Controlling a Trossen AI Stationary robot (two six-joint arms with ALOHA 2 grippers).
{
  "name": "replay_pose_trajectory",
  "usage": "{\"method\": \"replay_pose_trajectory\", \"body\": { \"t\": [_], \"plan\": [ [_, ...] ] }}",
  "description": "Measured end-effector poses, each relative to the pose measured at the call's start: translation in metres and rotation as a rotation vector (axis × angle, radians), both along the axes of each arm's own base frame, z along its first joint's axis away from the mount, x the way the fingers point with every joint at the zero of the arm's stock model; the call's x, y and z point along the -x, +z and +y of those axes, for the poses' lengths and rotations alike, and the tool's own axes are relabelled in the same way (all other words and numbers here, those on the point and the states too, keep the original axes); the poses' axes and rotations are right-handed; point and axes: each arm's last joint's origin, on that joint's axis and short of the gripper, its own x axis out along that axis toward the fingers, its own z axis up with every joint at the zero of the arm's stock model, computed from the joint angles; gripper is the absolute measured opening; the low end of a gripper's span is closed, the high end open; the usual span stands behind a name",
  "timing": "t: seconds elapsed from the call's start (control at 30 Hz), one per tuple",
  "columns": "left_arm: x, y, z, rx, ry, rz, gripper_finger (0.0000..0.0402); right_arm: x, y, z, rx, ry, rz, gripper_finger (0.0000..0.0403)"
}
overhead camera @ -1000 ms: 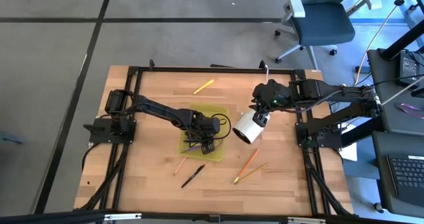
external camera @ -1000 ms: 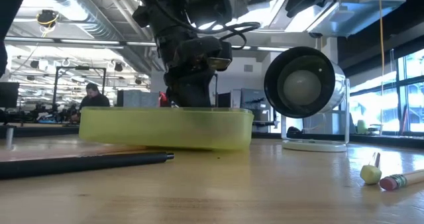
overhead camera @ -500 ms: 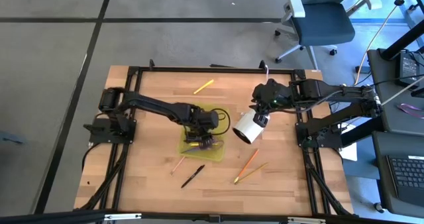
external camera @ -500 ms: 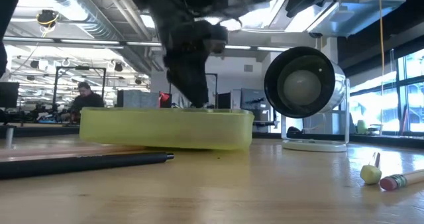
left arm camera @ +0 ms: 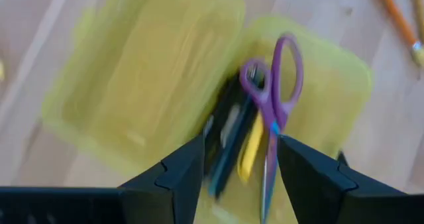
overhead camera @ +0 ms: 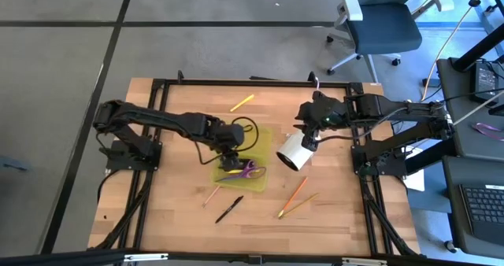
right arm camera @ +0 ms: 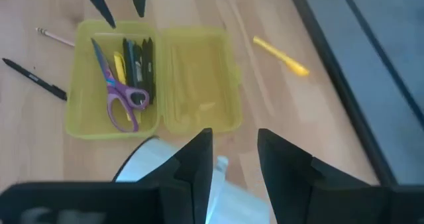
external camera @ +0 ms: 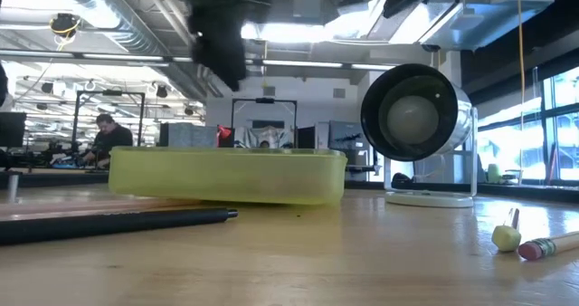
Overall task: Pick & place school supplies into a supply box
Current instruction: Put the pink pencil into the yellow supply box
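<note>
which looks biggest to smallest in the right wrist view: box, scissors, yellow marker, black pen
1. box
2. scissors
3. and 4. black pen and yellow marker: they look about alike, so unranked.

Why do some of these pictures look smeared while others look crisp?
Left wrist view: the purple scissors and supply box are streaked by motion blur. Low view: the arm overhead is a dark smear, with ceiling lights glaring behind. Right wrist view: sharper.
</note>
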Motion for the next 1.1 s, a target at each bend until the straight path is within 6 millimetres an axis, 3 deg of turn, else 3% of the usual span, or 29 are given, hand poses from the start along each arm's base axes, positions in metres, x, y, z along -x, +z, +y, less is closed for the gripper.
{"method": "replay_pose_trajectory", "body": {
  "t": [0.17,0.33,0.63,0.83,1.1],
  "plan": [
    [0.017,0.007,-0.013,0.076,0.143,0.061,0.0182,-0.002,0.002,-0.003,0.049,0.043,-0.006,0.0124],
    [0.026,0.003,-0.039,0.126,0.221,0.117,0.0179,-0.001,0.002,-0.012,0.091,0.05,0.012,0.0124],
    [0.047,-0.016,-0.09,0.142,0.308,0.153,0.0177,-0.008,0.012,-0.038,0.203,0.038,-0.082,0.0124],
    [0.067,-0.042,-0.125,0.145,0.382,0.182,0.0176,-0.011,0.02,-0.053,0.262,0.016,-0.163,0.0124],
    [0.085,-0.068,-0.181,0.069,0.472,-0.215,0.0174,-0.008,0.022,-0.068,0.27,-0.045,-0.172,0.0124]
  ]
}}
